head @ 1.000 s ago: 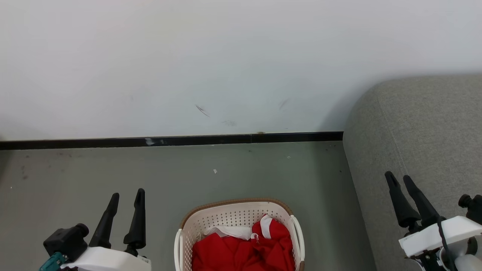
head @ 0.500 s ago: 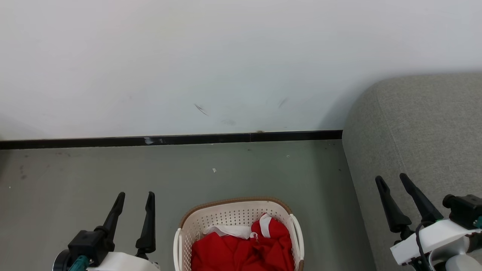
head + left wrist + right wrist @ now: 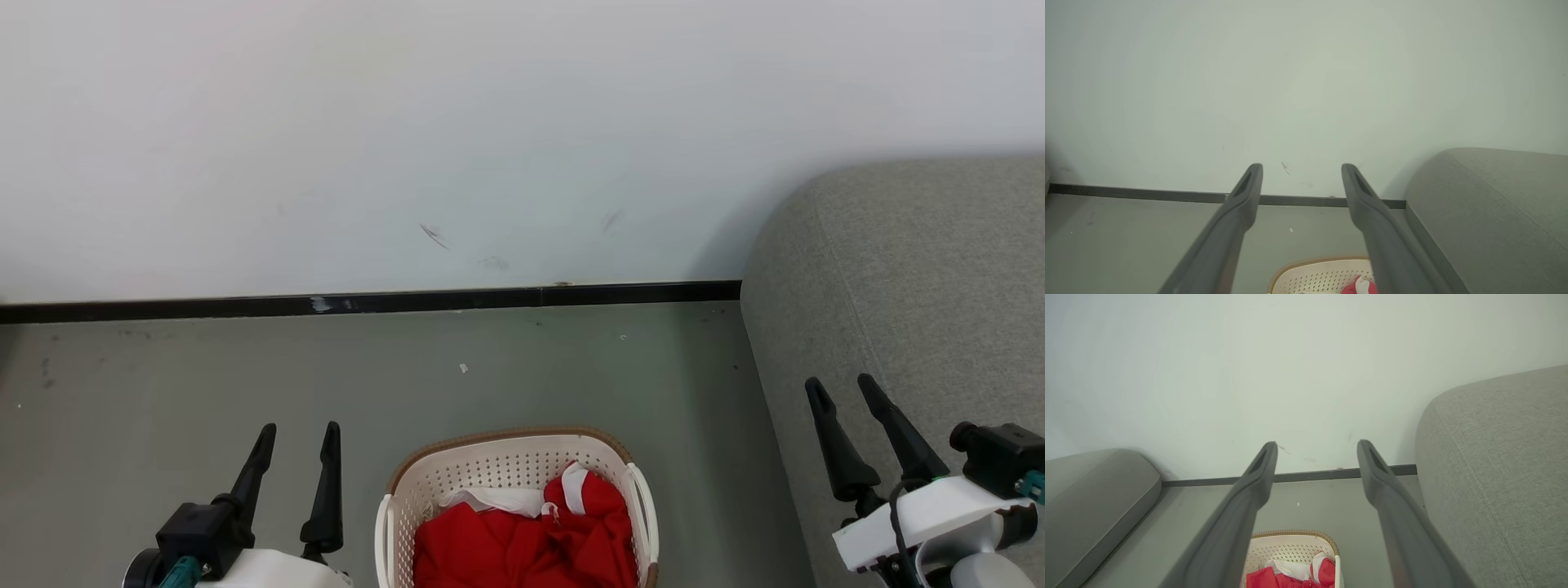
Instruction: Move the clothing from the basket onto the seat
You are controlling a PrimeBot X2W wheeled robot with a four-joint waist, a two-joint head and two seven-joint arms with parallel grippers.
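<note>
both pairs of jaws stand wide apart with nothing between them. the left gripper [image 3: 298, 431], two long dark fingers on a pale wrist, hangs over the dull grey-green floor [image 3: 490, 376]. the right gripper [image 3: 839, 385], its twin, hangs low at the right with its fingers leaning inward. neither touches anything.

between them, low in the head view, an oval cream-white perforated plastic basket [image 3: 510, 435] with a brown woven-look rim sits on the floor. the soft bright red fabric clothing [image 3: 522, 547] with white trim lies crumpled inside it, a white collar panel showing toward the basket's far wall. just right of the basket, behind the right gripper, rises the large grey woven-fabric upholstered seat [image 3: 922, 278], bare where it shows. whether basket and seat touch i cannot tell. a black skirting strip [image 3: 408, 304] runs along the foot of a pale wall [image 3: 490, 122] beyond.

the cloth looks light and limp. it should bunch and drape rather than keep a shape. the pieces may be tangled, so lifting one could drag another along. i would pinch a raised red fold near the top of the heap, clear of the basket wall and deep enough that the thin fabric does not slip free. judging by the full basket and the bare seat, the job is at its start.
</note>
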